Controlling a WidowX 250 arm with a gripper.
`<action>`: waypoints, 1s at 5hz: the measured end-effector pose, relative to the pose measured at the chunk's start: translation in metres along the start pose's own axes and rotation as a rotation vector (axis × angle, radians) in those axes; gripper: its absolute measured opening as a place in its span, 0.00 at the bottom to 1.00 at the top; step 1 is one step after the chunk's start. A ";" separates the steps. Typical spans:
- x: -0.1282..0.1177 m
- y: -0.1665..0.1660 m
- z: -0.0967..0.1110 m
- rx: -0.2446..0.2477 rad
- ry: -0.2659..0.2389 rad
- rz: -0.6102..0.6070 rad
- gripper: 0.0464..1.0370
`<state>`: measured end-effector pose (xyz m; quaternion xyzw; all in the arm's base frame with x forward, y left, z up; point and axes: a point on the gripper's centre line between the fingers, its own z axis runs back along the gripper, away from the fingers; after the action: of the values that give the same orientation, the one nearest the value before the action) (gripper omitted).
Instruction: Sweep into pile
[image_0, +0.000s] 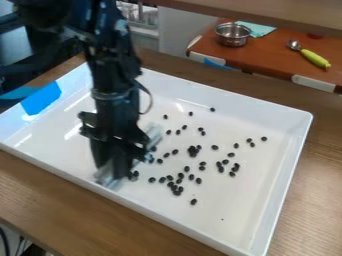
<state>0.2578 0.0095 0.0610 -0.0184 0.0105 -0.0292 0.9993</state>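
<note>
Basically, small round black beans (194, 201) are scattered over the white rectangular plastic tray (284, 185), loose and not one pile; clock is read from tray centre, 12 at the top of the view. Tightest clump sits toward 5 to 6, a small knot right by centre, another loose group out toward 4. Stragglers at 3 and up toward 1. Translucent grey flat-looking piece (153, 134) lies at a slant, one end near tray centre, the other toward 8; a few beans just beside its right side. Black two-finger gripper (115, 172) hangs down at 8, over that piece, low in the tray. It's blurred, so can't tell how far open it is or whether it has hold of the piece. Arm comes in from 11. Bright blue tape (41, 98) on the tray wall at 10. Tray sits on a brown wood-grain table (310, 200). Beyond, red-brown countertop (274, 52) at 1 to 2: shiny round steel pot (232, 36), pale teal cloth (259, 30) just beside it, metal spoon with yellow-green handle (314, 58) farther right.
</note>
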 end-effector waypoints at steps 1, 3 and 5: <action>0.001 -0.021 -0.001 -0.015 0.001 0.003 0.32; 0.002 -0.065 0.006 -0.089 0.035 0.040 0.32; 0.004 -0.101 0.016 -0.168 0.042 0.026 0.32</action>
<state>0.2561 -0.0910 0.0804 -0.1016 0.0340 -0.0157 0.9941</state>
